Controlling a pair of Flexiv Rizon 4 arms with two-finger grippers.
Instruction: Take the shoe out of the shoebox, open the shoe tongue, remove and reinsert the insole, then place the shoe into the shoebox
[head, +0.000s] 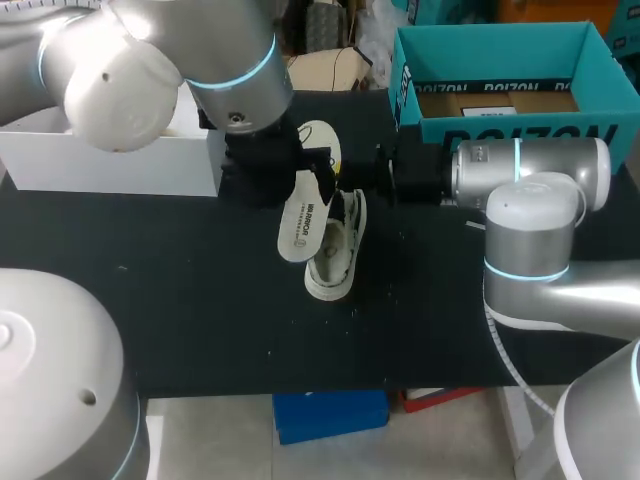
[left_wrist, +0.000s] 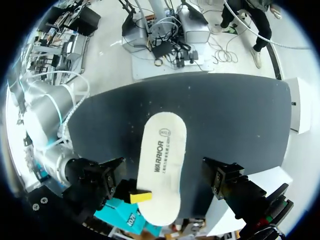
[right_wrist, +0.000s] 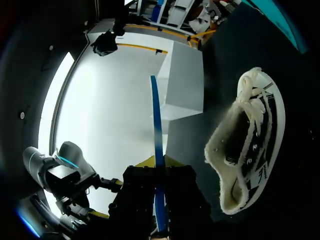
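Black table (head: 200, 320) bears shoe (head: 335, 262), shoebox (head: 520, 130), white box (head: 110, 160).

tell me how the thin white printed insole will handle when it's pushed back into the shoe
The thin white printed insole looks flat and sheet-like, so it will probably buckle if pushed from one end. Gripped near one end by the right gripper, it shows little droop, suggesting it is light and fairly springy.

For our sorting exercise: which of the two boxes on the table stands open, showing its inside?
The teal shoebox at the table's far right corner: brown cardboard shows inside it. The white box at the far left has its top mostly hidden by the arm.
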